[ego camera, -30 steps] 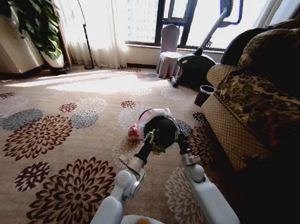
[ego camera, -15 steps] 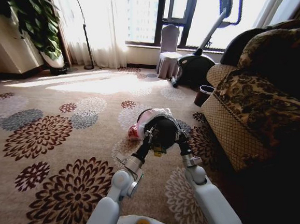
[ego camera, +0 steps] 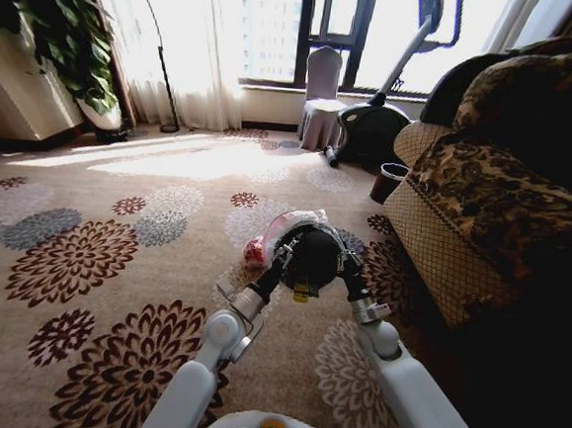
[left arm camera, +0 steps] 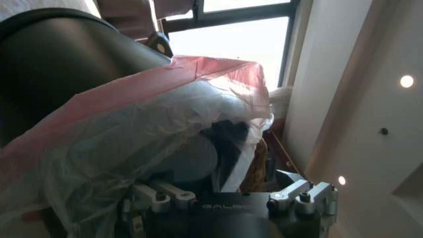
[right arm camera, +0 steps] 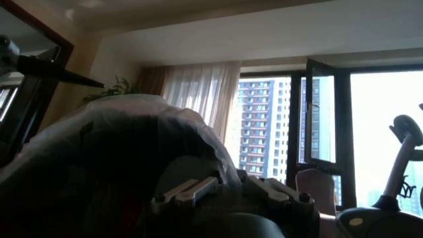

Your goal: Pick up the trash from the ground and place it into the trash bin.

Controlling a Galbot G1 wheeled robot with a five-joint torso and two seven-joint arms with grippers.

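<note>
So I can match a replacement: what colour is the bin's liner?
The liner is translucent whitish with a pink-red band along its edge, clearest in the left wrist view.

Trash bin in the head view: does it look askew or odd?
Yes. The trash bin is tipped on its side between the left hand and right hand, its lined rim facing toward the robot.

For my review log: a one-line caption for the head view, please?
Both end effectors, left and right, flank the round black bin with translucent plastic liner over flower-patterned carpet.
</note>
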